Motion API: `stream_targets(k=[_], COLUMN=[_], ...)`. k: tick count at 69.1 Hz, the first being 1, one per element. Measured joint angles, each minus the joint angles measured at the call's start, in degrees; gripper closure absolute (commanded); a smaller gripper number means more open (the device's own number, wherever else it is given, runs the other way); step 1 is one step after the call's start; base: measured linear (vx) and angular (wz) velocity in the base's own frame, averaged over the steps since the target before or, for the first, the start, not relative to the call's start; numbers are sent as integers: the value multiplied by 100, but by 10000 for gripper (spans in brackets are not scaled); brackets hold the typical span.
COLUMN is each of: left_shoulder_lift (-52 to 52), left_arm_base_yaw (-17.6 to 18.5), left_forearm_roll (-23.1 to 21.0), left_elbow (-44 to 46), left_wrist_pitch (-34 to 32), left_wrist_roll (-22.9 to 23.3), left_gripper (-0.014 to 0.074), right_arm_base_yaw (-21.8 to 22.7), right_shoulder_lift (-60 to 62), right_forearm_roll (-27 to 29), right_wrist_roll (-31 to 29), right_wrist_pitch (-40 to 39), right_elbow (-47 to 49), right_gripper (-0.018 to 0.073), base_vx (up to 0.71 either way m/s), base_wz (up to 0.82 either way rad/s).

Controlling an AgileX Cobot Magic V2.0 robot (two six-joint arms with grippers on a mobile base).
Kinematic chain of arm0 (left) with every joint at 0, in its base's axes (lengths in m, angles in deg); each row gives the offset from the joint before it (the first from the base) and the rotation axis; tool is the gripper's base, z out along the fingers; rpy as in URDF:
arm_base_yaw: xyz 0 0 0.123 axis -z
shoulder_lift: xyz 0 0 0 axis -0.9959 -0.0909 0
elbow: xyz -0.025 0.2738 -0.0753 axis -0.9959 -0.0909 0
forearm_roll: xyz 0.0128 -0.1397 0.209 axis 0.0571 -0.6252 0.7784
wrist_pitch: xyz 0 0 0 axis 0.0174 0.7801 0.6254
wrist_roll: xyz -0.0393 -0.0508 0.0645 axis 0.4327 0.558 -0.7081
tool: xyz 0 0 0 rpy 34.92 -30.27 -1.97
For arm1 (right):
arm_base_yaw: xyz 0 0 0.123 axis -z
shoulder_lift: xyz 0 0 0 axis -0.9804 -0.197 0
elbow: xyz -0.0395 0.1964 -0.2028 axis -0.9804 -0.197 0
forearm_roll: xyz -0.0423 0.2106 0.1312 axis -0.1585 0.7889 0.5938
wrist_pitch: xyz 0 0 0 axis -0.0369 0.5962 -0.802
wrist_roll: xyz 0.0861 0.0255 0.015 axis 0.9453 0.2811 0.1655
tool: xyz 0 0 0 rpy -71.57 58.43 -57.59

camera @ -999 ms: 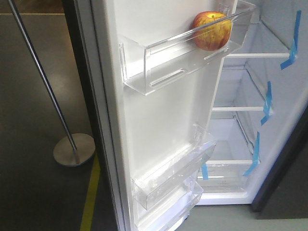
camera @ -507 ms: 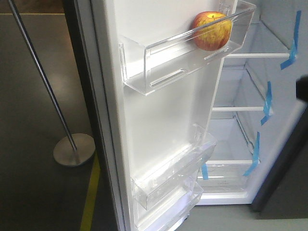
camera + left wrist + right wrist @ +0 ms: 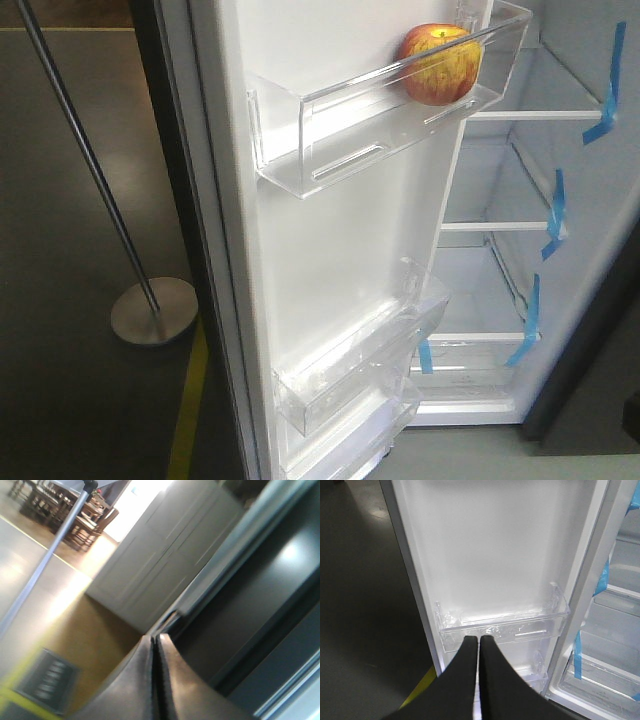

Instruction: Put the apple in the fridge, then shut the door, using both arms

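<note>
1. So, left gripper point(image 3: 156, 640): fingers pressed together on nothing, tips just off what looked like the door's dark outer face. Smooth panel and narrow closed tips, so a push from there could have skidded off the door's edge.
2. Right gripper point(image 3: 479, 639): fingers also together and empty, pointing at the door's white inner lining just in front of its lower bin point(image 3: 505, 627). That was the door's inner side. If the left arm swung the door point(image 3: 330, 260) shut before the right cleared out, I'd have expected a pinch against the fridge point(image 3: 480, 180).
3. Apple point(image 3: 440, 63) sat in the door's upper bin point(image 3: 300, 165), at the end nearest the door's hinge side, loose against the clear front wall. A hard slam could have rolled it along the bin or bounced it out.
4. Stand pole point(image 3: 90, 160) stood on the door's outer side, close to the left arm's likely sweep. It was a snag risk.
5. A soft push risked the door stopping short, unsealed.
</note>
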Motion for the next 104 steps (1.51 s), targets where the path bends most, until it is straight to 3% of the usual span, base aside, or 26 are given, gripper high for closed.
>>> stream_targets(k=[8, 16, 24, 30, 41, 52, 58, 71, 79, 96, 104], left_shoulder_lift=[0, 0, 0, 0, -162, -967, -1569, -3416, -4594, -7174, -8181], left_arm_base_yaw=[0, 0, 0, 0, 0, 0, 0, 0, 0, 0, 0], left_forearm_roll=[-676, -1297, -1373, -1112, -250, 1167, 1772, 3235, 3863, 4902, 5920], left_elbow=[0, 0, 129, 585, 1695, 2773, 3237, 4114, 4756, 6490, 7264], left_wrist_pitch=[-243, -714, -845, -847, -965, -1012, -1062, -1954, -2529, -2931, -3457], left_wrist_roll=[392, 1194, 1811, 1983, 2017, 2068, 2371, 3590, 4520, 6221, 7289], left_gripper=[604, 604, 604, 604, 600, 566, 514, 306, 209, 178, 178], right_arm_base_yaw=[0, 0, 0, 0, 0, 0, 0, 0, 0, 0, 0], right_shoulder_lift=[73, 73, 73, 73, 73, 73, 73, 73, 73, 73, 73], right_forearm_roll=[0, -6, -6, -6, 4, 20, 20, 20, 20, 20, 23], right_wrist_roll=[25, 42, 49, 49, 49, 53, 53, 48, 48, 48, 48], right_wrist_pitch=[22, 92, 107, 107, 107, 107, 107, 101, 101, 71, 63], right_elbow=[-47, -47, -47, -47, -47, -63, -63, -70, -72, -72, -72], right_gripper=[564, 564, 564, 564, 564, 564, 562, 561, 561, 561, 561], base_vx=[0, 0, 0, 0, 0, 0, 0, 0, 0, 0, 0], base_wz=[0, 0, 0, 0, 0, 0, 0, 0, 0, 0, 0])
